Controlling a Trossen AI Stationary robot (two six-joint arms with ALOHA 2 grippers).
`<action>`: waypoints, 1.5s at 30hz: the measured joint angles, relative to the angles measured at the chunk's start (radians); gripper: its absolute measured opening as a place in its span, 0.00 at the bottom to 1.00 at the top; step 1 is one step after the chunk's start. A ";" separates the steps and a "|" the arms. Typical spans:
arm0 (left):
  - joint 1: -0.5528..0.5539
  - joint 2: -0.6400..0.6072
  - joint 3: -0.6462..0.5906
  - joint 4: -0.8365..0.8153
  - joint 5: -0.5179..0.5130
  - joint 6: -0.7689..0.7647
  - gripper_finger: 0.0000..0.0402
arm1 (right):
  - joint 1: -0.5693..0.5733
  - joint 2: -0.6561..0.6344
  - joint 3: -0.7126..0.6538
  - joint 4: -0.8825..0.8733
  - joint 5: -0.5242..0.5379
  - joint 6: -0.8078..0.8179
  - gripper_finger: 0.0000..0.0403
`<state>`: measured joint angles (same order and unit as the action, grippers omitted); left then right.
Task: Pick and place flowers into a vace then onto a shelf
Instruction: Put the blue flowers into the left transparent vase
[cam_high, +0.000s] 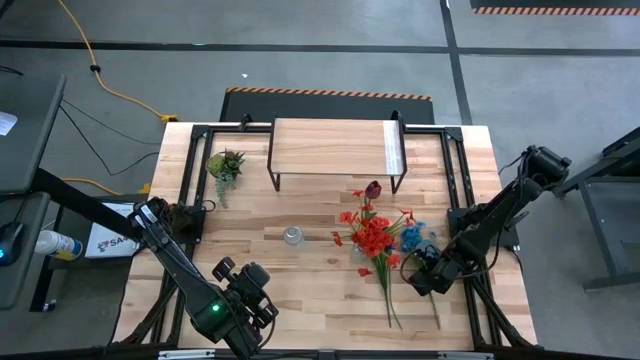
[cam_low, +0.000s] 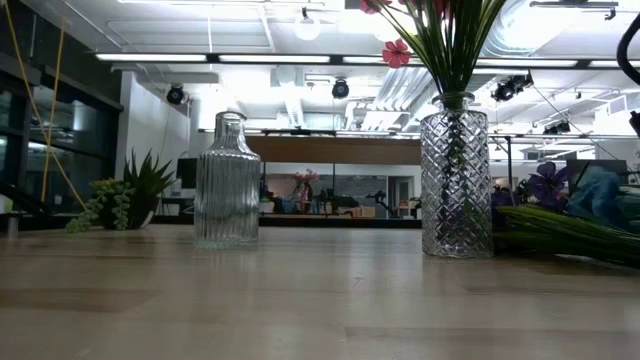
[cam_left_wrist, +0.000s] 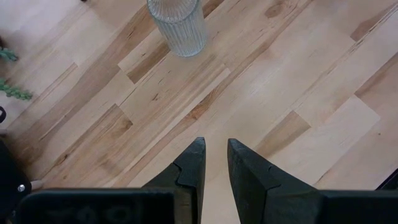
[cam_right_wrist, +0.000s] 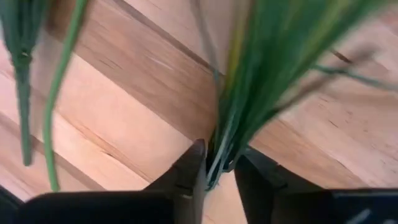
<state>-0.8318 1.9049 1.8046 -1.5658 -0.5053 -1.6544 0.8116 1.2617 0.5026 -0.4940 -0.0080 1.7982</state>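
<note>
A diamond-cut glass vase (cam_low: 455, 180) stands right of centre with red flowers (cam_high: 370, 238) in it. A ribbed glass bottle (cam_high: 292, 236) stands empty at the table's centre. More flowers with blue and purple blooms (cam_high: 412, 238) lie to the right of the vase, their green stems (cam_low: 560, 228) low over the table. My right gripper (cam_high: 422, 272) is shut on these stems. My left gripper (cam_high: 250, 292) hovers open and empty near the front edge, left of the bottle (cam_left_wrist: 179, 25). The shelf (cam_high: 335, 148) stands at the far middle. My right gripper pinches a bundle of thin green stems (cam_right_wrist: 219, 163) between its two fingers. It comes from the table's right side, slanting down. The stems run on away from the fingers over the tabletop. Whether they are lifted clear cannot be told.
A small green potted plant (cam_high: 226, 166) stands at the far left beside the shelf. Loose green stems (cam_high: 390, 300) lie on the table in front of the vase. Bare wood lies between the bottle and the left gripper.
</note>
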 joint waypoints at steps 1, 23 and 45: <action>0.000 0.000 0.000 0.000 0.000 0.000 0.26 | 0.000 0.000 0.000 -0.002 -0.002 0.000 0.14; 0.000 0.000 0.000 0.000 0.000 0.002 0.26 | -0.041 -0.192 0.032 -0.231 0.002 0.056 0.02; 0.000 0.000 0.000 -0.005 0.000 0.036 0.26 | -0.403 -0.341 0.923 -1.071 0.657 -0.417 0.02</action>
<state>-0.8318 1.9053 1.8046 -1.5703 -0.5056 -1.6188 0.4089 0.9204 1.4257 -1.5654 0.6487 1.3807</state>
